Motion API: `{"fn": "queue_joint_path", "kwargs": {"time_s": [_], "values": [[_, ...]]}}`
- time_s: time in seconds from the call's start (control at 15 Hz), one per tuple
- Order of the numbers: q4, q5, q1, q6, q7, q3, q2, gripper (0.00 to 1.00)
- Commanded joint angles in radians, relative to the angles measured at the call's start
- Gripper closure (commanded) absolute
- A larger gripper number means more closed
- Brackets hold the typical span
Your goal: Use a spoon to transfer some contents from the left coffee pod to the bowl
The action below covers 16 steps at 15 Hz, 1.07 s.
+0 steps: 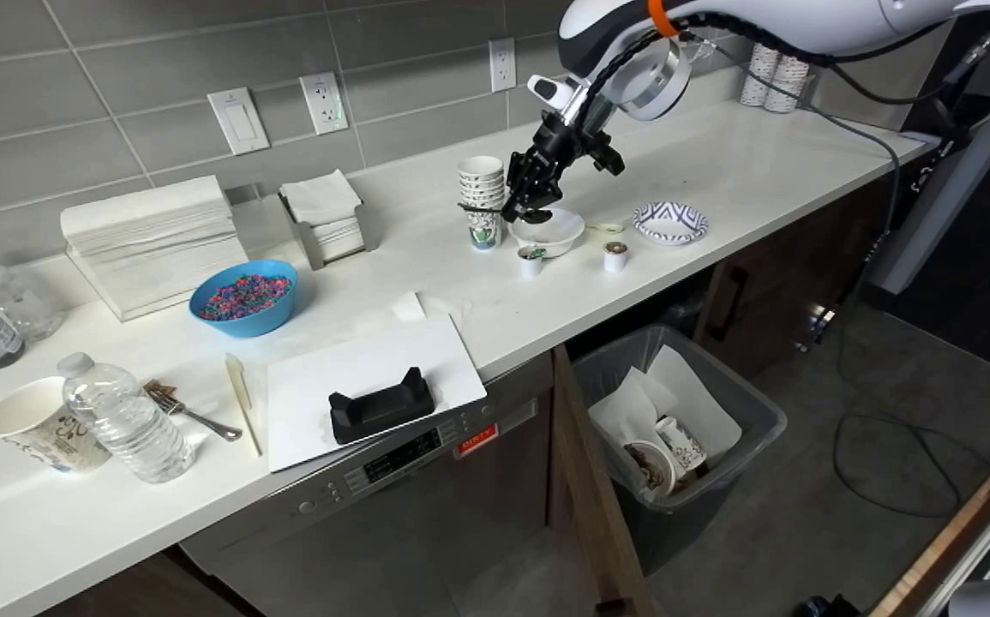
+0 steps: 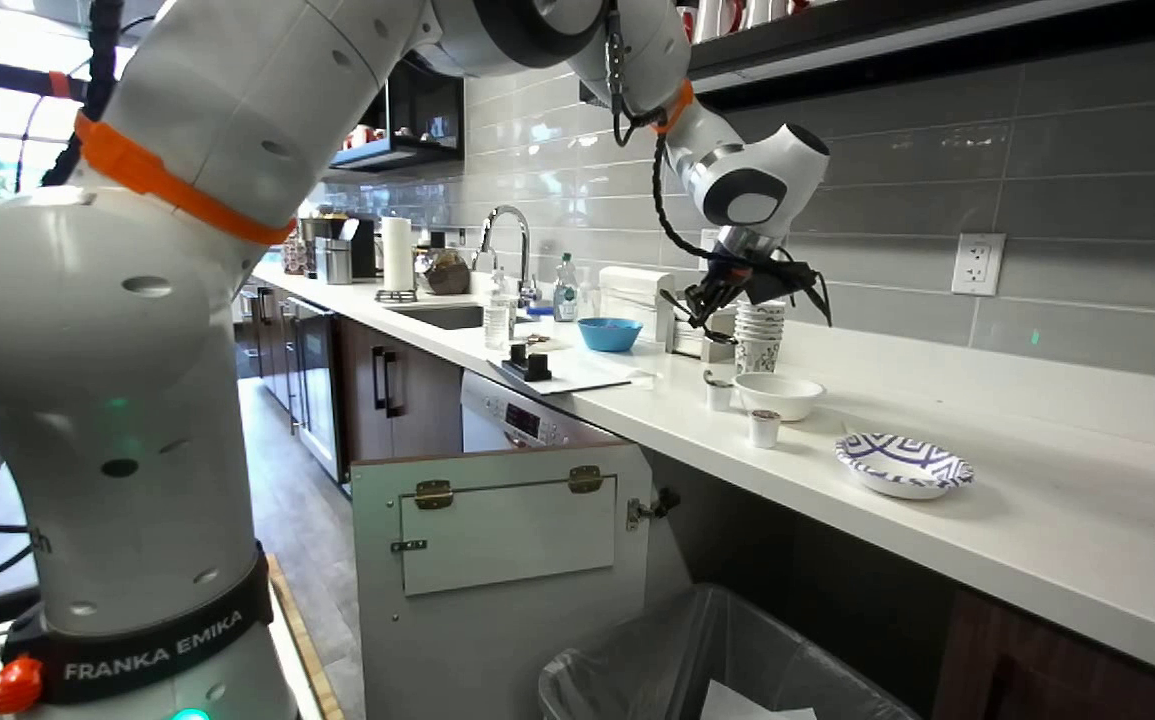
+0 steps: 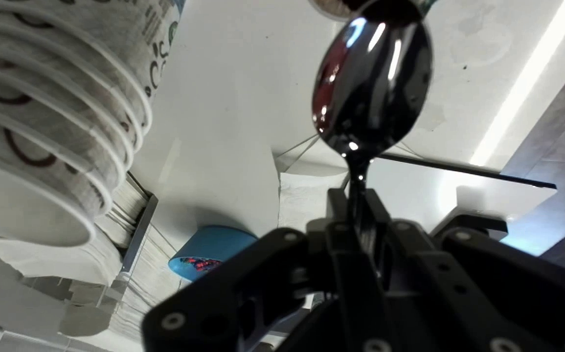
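While gripper point(image 3: 358, 208) clasps glossy spoon point(image 3: 374, 83), round white bowl point(image 2: 782, 402), stubby coffee pods point(image 2: 764, 431)

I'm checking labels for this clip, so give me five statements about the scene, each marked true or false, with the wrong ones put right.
1. The gripper is closed on the spoon. True.
2. The left coffee pod stands near the white bowl. True.
3. The spoon lies inside the white bowl. False: the gripper holds it in the air.
4. The blue bowl contains multicoloured bits. True.
5. The blue bowl sits between the white bowl and the left coffee pod. False: it stands farther off, near the folded paper towels.
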State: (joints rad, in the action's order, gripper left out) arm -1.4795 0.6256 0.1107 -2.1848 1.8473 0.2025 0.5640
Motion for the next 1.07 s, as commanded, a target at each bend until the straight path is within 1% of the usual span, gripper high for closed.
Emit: {"fn": "queue_joint_path", "kwargs": {"time_s": [0.0,0.53,0.73,1.0], "values": [[0.069,-0.012,0.018,0.070,0.037,0.004,0.034,0.98],[0.137,0.033,0.068,0.163,0.181,0.014,0.061,0.98],[0.157,0.073,0.090,0.185,0.252,0.017,0.068,0.98],[0.183,0.160,0.112,0.217,0.328,0.015,0.081,0.98]]}}
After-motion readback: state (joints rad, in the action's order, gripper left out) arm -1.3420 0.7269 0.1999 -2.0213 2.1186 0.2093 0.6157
